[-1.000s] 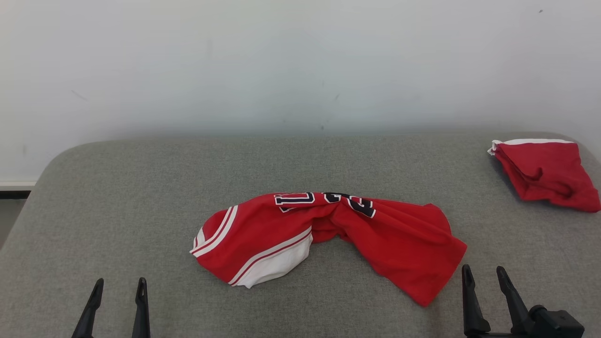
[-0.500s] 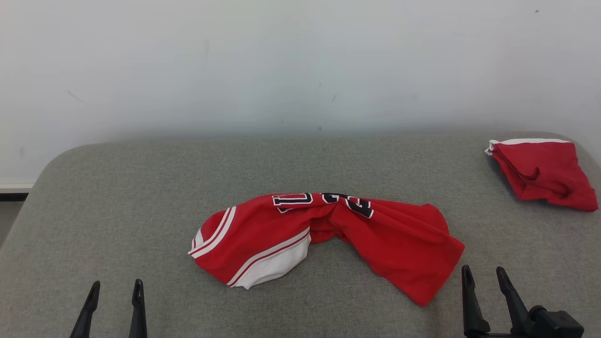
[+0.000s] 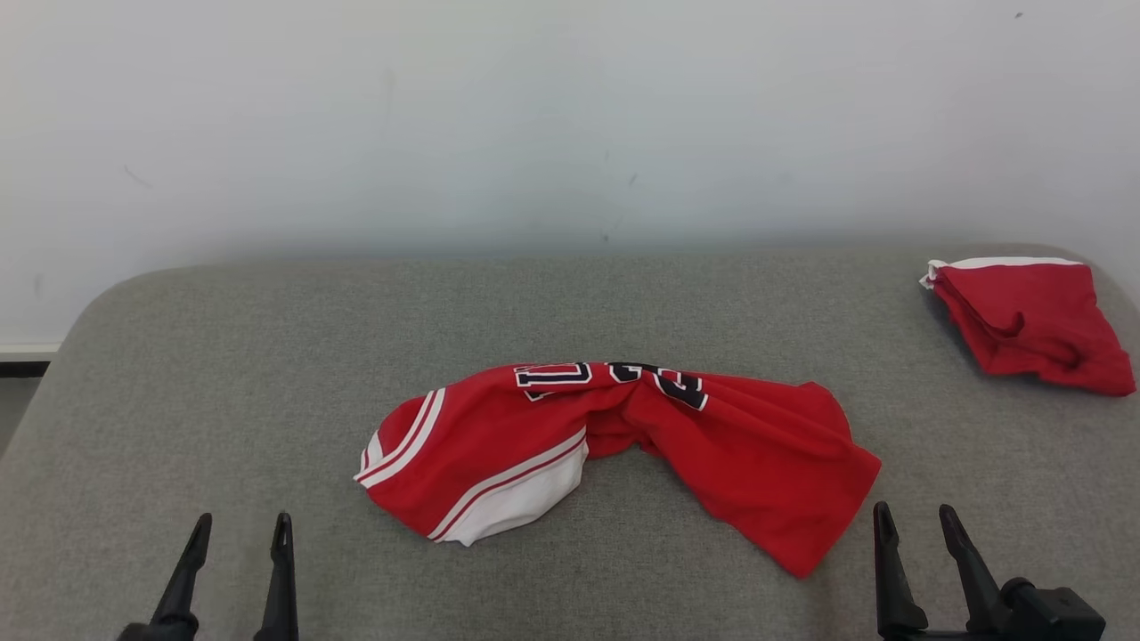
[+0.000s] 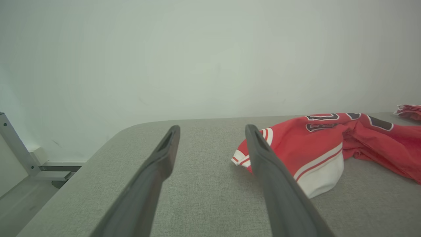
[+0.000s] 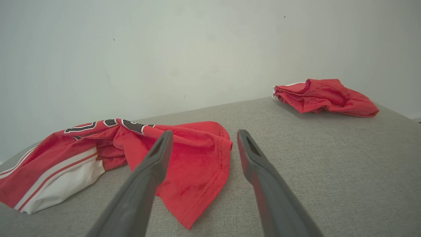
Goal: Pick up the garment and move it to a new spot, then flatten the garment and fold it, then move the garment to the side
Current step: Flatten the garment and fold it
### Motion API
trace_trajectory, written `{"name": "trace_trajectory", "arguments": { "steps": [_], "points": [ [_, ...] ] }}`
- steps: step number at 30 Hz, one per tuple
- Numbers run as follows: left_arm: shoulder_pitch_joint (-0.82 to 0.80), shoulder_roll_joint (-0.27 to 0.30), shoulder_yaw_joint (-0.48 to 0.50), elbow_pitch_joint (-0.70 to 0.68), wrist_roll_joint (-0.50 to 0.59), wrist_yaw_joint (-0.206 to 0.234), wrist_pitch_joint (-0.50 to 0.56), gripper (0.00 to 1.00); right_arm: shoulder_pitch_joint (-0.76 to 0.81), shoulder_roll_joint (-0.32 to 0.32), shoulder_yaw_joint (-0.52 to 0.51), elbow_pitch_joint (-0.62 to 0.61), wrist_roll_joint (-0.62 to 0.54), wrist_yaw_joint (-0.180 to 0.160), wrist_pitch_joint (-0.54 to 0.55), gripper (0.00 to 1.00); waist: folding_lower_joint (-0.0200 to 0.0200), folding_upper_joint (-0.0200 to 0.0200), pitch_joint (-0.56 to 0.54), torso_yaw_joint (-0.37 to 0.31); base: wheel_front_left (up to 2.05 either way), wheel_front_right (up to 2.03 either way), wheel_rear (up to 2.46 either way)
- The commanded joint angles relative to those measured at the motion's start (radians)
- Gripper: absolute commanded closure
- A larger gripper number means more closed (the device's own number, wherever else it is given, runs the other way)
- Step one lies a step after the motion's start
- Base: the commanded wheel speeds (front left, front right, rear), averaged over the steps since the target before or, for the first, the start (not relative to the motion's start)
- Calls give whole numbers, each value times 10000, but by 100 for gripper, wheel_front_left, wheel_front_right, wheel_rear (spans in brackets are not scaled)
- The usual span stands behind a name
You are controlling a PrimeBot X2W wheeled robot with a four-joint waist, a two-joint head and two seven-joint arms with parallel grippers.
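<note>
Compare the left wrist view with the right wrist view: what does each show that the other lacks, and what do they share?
The left wrist view adds the left gripper, fingers apart, plus a metal strut and the floor beyond the table's corner. The right wrist view adds the right gripper, fingers apart, and the stitched hem of the crumpled red jersey. Shared: that jersey, the folded red garment, the grey table and the white wall.

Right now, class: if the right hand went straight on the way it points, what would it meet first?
Likely the red jersey: its hem lies between the open fingers of the right hand. Height is unclear; it may pass over.
</note>
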Motion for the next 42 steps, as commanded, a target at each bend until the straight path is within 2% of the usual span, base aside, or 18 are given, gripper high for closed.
{"name": "trace_trajectory", "arguments": {
  "steps": [1,8,22,29,34,35,36,37,38,42],
  "points": [
    [-149,57,-25,74,10,-24,-33,0,-32,2,30,-25,-14,-23,-5,0,-1,-1,36,-21,0,0,0],
    [-1040,192,-518,975,-213,-72,-33,0,-93,-42,78,-69,-13,-23,68,0,-1,-1,362,-200,0,0,0],
    [-2959,458,-2195,4308,-1532,-51,66,0,-692,55,83,-105,-51,-23,-21,0,-1,-1,1624,-853,0,0,0],
    [-3701,507,-2854,5687,-2134,-53,399,0,-870,106,71,37,-83,-23,-117,0,-1,-1,1731,-1023,0,0,0],
    [-4068,381,-3486,6101,-2906,-53,424,0,-949,132,77,156,-30,-23,-190,0,-1,-1,1720,-1123,0,0,0],
    [-4123,395,-3600,6134,-2985,-53,395,5,-961,137,73,171,-19,-23,-198,0,-1,-1,1715,-1125,0,0,0],
    [-4189,424,-3707,6140,-3038,-53,345,81,-968,142,65,188,-16,-23,-217,0,-1,-1,1707,-1122,0,0,0],
    [-4189,424,-3707,6140,-3038,-53,345,81,-968,142,65,188,-16,-23,-217,0,-1,-1,1707,-1122,0,0,0],
    [-4244,443,-3803,6171,-3123,-53,328,100,-955,147,46,201,-14,-23,-241,0,-1,-1,1687,-1103,0,0,0],
    [-4282,528,-4087,5925,-3379,-54,137,100,-772,146,-69,253,-5,-23,-286,0,-1,-1,1515,-920,0,0,0]
  ]
}}
